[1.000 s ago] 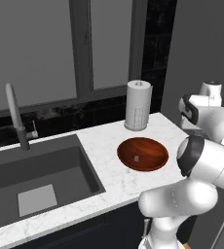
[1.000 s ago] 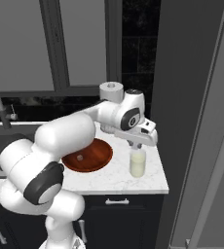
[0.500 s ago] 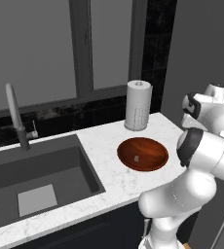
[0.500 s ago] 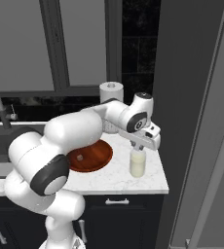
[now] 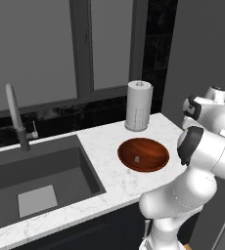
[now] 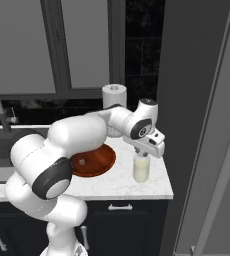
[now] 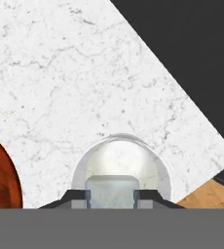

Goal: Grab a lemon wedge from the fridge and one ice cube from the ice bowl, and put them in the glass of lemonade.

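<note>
Running along the near edge, white marble counter [image 6: 154, 185] over dark cabinets. On it: glass of lemonade [image 6: 141, 169], with the gripper [image 7: 111, 197] directly above, jaws clamped on an ice cube [image 7: 110, 190]; ice bowl [image 5: 144, 154] left; sink [image 5: 36, 176] far left; paper-towel roll [image 5: 138, 106] behind; dark windows beyond.

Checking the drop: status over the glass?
Gripper shut on ice cube, directly above glass of lemonade. Another cube sits in ice bowl. Nothing in the way.
</note>
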### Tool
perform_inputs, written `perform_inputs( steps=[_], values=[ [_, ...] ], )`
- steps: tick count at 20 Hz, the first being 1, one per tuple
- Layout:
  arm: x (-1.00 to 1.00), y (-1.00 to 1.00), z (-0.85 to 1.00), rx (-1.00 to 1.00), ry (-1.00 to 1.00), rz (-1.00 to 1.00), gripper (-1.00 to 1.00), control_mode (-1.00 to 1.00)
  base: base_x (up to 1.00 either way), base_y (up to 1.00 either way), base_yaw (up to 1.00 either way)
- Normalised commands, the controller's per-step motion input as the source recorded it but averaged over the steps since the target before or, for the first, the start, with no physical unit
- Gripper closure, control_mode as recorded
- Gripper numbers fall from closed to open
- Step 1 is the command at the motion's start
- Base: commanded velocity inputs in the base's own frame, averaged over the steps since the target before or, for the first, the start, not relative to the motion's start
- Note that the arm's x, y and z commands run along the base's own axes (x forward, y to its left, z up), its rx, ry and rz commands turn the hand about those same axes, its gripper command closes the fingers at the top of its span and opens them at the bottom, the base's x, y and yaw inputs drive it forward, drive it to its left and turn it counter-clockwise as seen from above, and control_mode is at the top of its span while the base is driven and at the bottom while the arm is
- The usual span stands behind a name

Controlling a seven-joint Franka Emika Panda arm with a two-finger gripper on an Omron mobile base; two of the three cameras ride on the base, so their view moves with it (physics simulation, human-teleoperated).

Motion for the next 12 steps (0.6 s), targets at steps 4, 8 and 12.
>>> perform_inputs(
  steps=[4,8,12],
  values=[
    [0.08,0.0,-0.01,0.0,0.0,-0.04,1.0,-1.0,0.0,0.0,0.0],
    [-0.02,0.0,0.0,0.01,-0.05,-0.05,1.0,-1.0,0.0,0.0,0.0],
    [-0.19,0.0,0.0,0.0,-0.13,-0.07,1.0,-1.0,0.0,0.0,0.0]
  ],
)
